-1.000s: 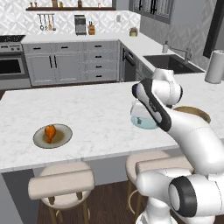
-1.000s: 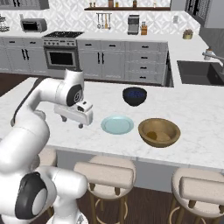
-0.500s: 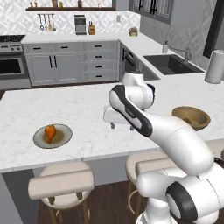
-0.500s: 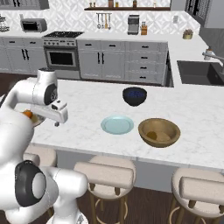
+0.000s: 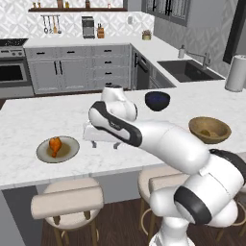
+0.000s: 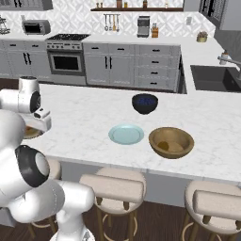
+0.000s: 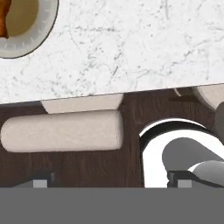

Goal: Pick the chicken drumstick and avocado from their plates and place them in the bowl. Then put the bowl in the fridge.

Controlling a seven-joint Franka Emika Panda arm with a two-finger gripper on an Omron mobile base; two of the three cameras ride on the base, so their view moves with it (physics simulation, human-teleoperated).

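Note:
The orange-brown chicken drumstick [image 5: 55, 145] lies on the olive-tan plate [image 5: 69, 153] near the counter's front left. My gripper [image 5: 104, 144] hangs open and empty just right of that plate, fingers pointing down. In the hand view the open gripper [image 7: 109, 180] looks past the counter edge, with the plate [image 7: 30, 39] and the drumstick [image 7: 3, 22] at the top left corner. The tan bowl [image 6: 181, 136] stands to the right with the small dark avocado [image 6: 163, 146] inside it. The pale teal plate [image 6: 126, 134] beside it is bare. The fridge is out of view.
A dark blue bowl [image 6: 144, 103] stands behind the teal plate. Padded stools [image 5: 67, 204] line the counter's front edge. A sink [image 5: 187, 69] and a white paper roll [image 5: 235, 72] are at the far right. Cabinets and an oven [image 6: 66, 61] run along the back wall.
My arm has swung left across the counter, away from the teal plate and the bowl, to just beside the drumstick's plate. The gripper stayed open.

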